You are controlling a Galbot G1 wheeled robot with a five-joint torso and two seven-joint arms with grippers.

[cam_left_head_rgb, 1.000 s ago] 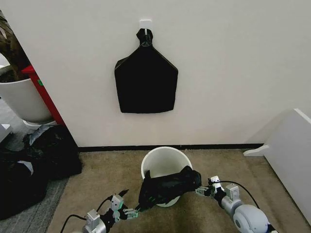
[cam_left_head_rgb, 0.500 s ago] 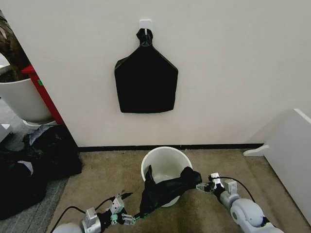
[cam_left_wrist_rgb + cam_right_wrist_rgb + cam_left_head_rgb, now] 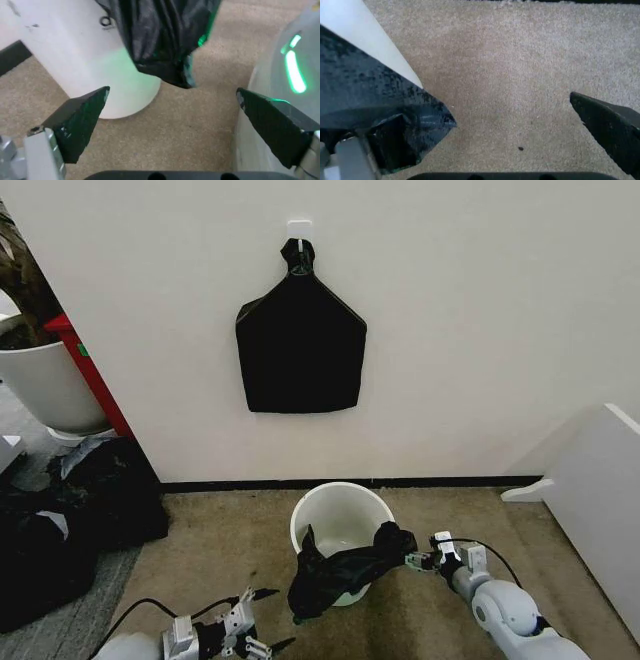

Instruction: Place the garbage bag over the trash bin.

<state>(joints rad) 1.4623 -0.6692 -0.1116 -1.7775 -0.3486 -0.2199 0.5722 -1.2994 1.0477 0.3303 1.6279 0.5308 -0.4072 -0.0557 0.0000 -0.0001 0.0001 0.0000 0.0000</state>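
While no writing is legible, the garbage bag [image 3: 335,572] drapes the trash bin [image 3: 340,520] on beige carpet [image 3: 220,540]; left gripper [image 3: 262,643] spread, right gripper [image 3: 415,561] likewise spread.

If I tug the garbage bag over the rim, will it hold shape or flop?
Likely floppy: the garbage bag sags over the trash bin rim and hangs in wrinkles. Its glossy film may slip off the right gripper, whose jaws stand apart. The bin looks light, so a tug could tip it.

Beige carpet [image 3: 220,540] (under trash bin [image 3: 335,515])
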